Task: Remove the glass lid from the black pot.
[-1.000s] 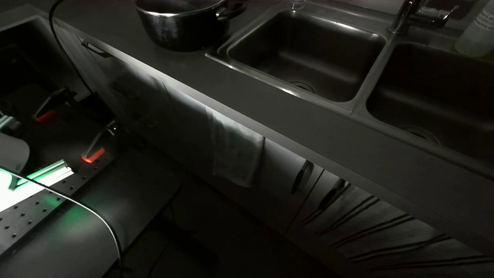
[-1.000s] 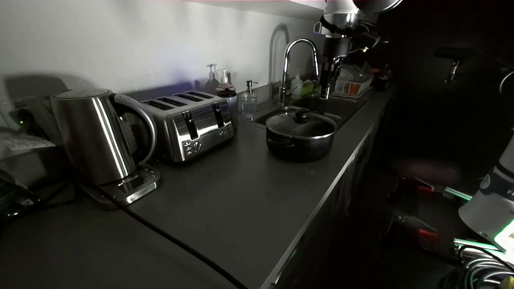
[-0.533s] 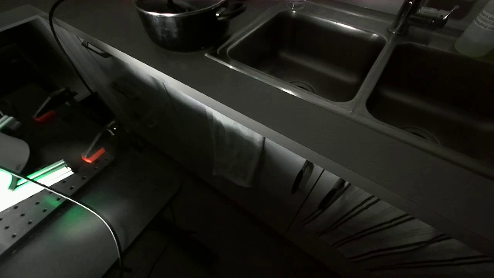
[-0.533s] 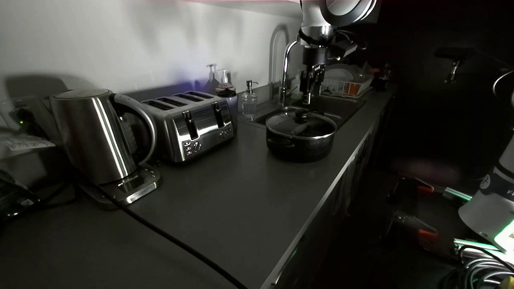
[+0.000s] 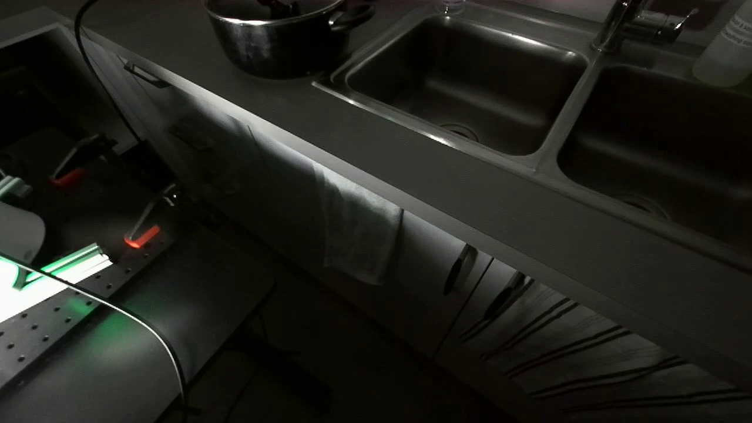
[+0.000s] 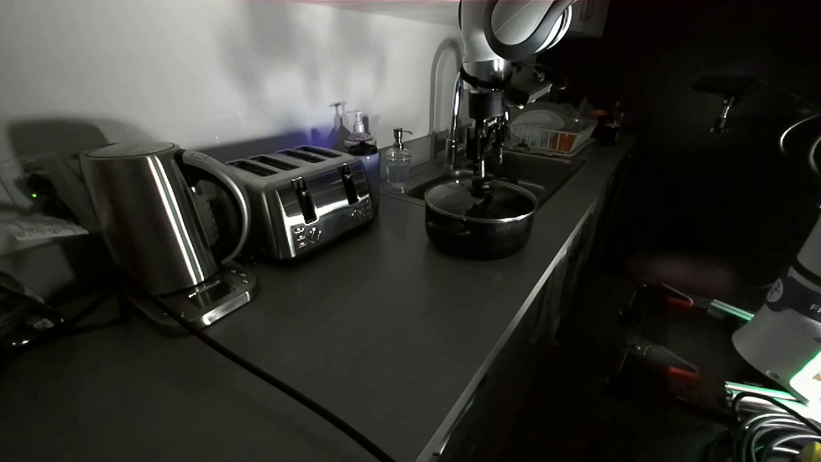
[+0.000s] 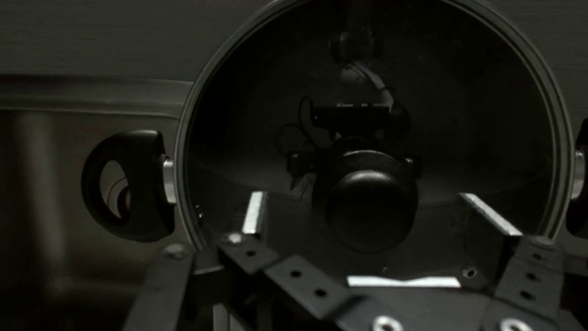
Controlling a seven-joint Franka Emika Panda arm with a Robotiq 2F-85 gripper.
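Observation:
The black pot (image 6: 481,239) stands on the counter beside the sink. It shows in both exterior views, cut by the top edge in an exterior view (image 5: 282,53). The glass lid (image 6: 452,197) lies on the pot and fills most of the wrist view (image 7: 468,115). Its dark knob (image 7: 370,216) lies between my two fingers (image 7: 254,214), with a gap on each side. My gripper (image 7: 372,214) is open and points down. In an exterior view my gripper (image 6: 489,165) hangs just above the knob. Whether its tips reach down beside the knob cannot be told.
The steel sink (image 5: 537,158) with its faucet (image 6: 455,109) is beside the pot. A toaster (image 6: 321,205), a kettle (image 6: 144,218) and a soap dispenser (image 6: 397,163) stand along the wall side. A dish rack (image 6: 555,140) is behind the sink. A black cable (image 6: 269,378) crosses the counter.
My arm has moved leftward and down in an exterior view, from over the sink to above the lid's knob. A dark shape has appeared over the lid in an exterior view. Pot and lid have not moved.

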